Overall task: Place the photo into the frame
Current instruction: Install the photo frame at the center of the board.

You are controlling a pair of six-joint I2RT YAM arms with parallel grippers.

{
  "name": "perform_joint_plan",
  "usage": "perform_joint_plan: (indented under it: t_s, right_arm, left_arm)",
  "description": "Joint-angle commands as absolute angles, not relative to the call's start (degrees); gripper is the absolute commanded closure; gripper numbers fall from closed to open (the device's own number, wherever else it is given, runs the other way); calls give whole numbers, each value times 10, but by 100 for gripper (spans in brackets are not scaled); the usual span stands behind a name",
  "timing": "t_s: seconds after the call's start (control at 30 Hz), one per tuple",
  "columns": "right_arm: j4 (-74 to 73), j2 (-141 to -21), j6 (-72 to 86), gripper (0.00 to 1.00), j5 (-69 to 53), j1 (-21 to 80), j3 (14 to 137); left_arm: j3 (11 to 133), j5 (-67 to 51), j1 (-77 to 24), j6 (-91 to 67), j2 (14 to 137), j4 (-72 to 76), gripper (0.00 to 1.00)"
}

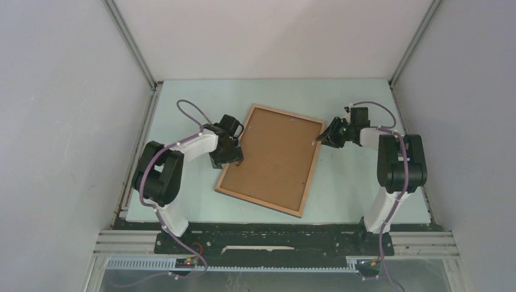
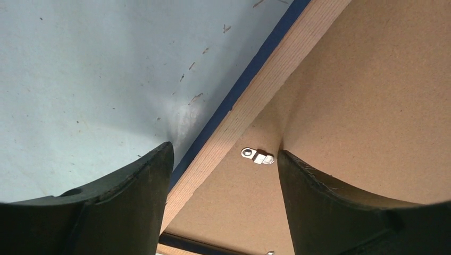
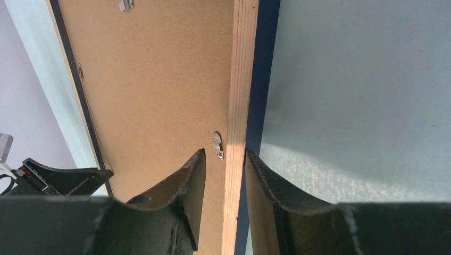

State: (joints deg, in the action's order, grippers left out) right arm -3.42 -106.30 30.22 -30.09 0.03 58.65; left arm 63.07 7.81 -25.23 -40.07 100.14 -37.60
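I see the frame [image 1: 259,202] lying wood-brown face up on the counter [image 1: 347,194], the backing board [image 1: 274,158] seated inside it. My left gripper [image 2: 223,154] straddles its left rail, spread wide and holding nothing. My right gripper [image 3: 226,154] is narrowed around the right rail; I cannot tell if it pinches.

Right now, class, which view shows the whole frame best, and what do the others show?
Top external: all four rails of the frame show, around the backing board. Left wrist shows a rail stretch, a corner and a metal clip; right wrist, one rail between the right gripper's fingers.
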Motion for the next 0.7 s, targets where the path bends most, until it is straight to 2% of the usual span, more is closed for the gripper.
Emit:
perform_joint_plan:
  t_s: [0.0, 0.07, 0.33, 0.53, 0.67]
  right_arm:
    - [-18, -1042, 306, 59, -316, 5, 586]
    - [-17, -1042, 306, 59, -317, 5, 586]
    - [-17, -1043, 307, 59, -316, 4, 586]
    - [-17, -1043, 306, 59, -317, 4, 586]
    - [-16, -1043, 307, 59, -316, 4, 586]
  left_arm:
    - [667, 102, -256, -404, 1009, -377, 24]
    - [663, 104, -256, -400, 1009, -377, 26]
    - [633, 107, -252, -377, 991, -374, 55]
    - [623, 99, -252, -354, 980, -374, 65]
    - [619, 92, -252, -346, 977, -373, 65]
